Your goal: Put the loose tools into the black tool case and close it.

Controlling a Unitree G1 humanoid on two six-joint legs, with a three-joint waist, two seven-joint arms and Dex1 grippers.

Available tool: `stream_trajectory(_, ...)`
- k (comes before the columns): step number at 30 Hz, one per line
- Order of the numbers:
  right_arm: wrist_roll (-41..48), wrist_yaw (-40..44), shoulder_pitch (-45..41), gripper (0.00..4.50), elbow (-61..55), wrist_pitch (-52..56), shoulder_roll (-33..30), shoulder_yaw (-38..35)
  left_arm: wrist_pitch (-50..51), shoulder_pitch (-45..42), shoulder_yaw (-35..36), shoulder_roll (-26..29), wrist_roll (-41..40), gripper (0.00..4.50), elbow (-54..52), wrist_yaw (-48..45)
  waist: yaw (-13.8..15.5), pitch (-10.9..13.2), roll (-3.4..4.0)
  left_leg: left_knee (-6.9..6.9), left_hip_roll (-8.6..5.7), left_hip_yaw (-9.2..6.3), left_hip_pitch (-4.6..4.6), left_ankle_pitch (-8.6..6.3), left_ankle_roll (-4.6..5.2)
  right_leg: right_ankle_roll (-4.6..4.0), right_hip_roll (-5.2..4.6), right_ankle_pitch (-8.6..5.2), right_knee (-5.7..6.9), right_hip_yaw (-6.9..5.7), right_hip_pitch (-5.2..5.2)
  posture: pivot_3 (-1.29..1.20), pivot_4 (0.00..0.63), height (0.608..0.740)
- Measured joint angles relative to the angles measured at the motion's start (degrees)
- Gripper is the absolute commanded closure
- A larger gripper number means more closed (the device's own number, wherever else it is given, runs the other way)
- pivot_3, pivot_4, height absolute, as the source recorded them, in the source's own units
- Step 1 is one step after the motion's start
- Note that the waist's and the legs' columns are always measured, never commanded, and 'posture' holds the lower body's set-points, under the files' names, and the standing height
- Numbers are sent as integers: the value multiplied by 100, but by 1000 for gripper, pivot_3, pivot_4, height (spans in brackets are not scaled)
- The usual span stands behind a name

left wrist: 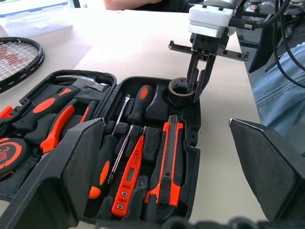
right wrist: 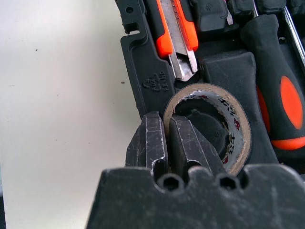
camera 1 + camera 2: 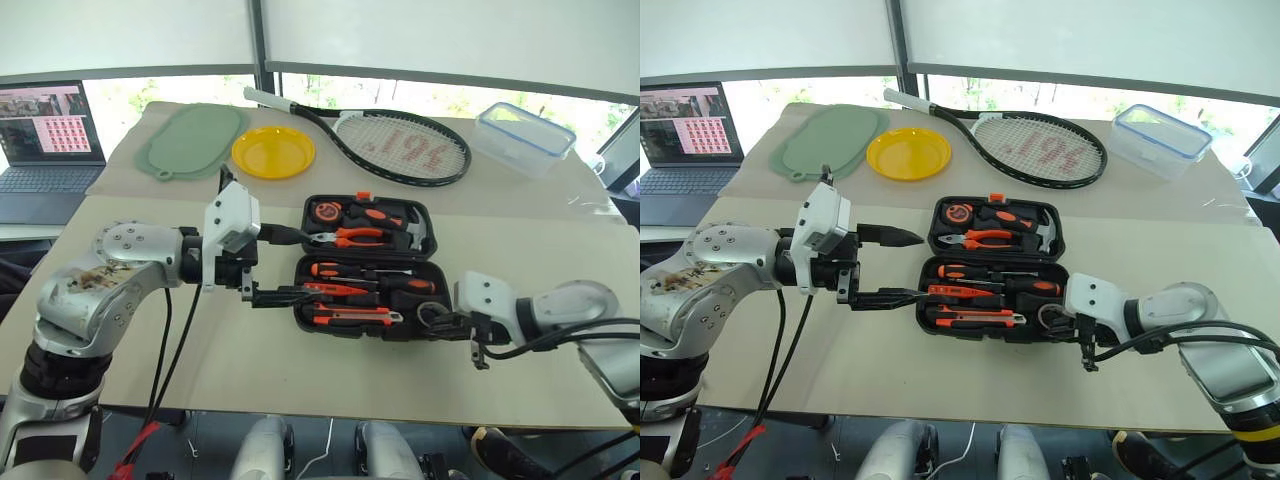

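The right gripper has its two black fingers pinched on the wall of a roll of tape, which sits in the corner recess of the open black tool case on the table. Beside the roll lie the utility knife and screwdrivers. The left gripper hovers spread wide at the case's left edge.

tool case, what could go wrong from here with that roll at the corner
The right gripper is shut on the wall of the roll of tape, which sits in a corner recess of the black tool case. Pulling away without opening could drag the roll out. If the roll sits proud, the lid may not close.
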Motion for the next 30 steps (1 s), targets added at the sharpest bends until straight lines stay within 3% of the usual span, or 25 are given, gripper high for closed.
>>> stream_trajectory(2,-2,-28,8,4419,0,1,36,-2,-7,0,-1,-2,3,0,2,1,-2,0,0,0,0,0,0,0,0,0,1,0,0,0,0,0,150,738)
stream_trajectory(6,-1,-50,-5,3247,-12,23,40,-32,-18,-1,-4,-11,10,0,7,4,-7,0,0,0,1,0,0,0,0,0,1,0,1,0,0,0,150,738)
stream_trajectory(15,850,240,-193,130,-536,672,-127,-348,-30,10,-4,-11,115,0,86,32,-32,1,-1,0,4,1,1,0,0,-1,2,0,3,2,-3,0,150,738)
stream_trajectory(18,1250,185,-526,130,-496,1065,-168,-844,-59,143,4,-12,292,0,283,183,-30,1,-1,-1,6,0,1,0,0,-2,4,0,3,2,-3,0,150,738)
stream_trajectory(19,1372,130,-639,394,-323,1209,-165,-990,-156,263,22,-9,438,0,385,269,-32,1,-1,-1,6,2,2,0,0,-2,0,0,2,3,-2,0,150,738)
stream_trajectory(22,1454,-168,-725,1266,388,1402,-114,-1488,-499,731,49,-14,931,729,950,618,-25,1,-3,-2,3,3,3,0,0,-3,0,1,0,2,0,0,150,738)
stream_trajectory(30,665,-1750,-520,3999,1594,1224,871,-1489,-1047,1441,-97,-373,1879,3655,1804,1193,-17,0,-5,-3,7,8,-4,0,0,-3,-4,2,5,3,-9,0,150,738)
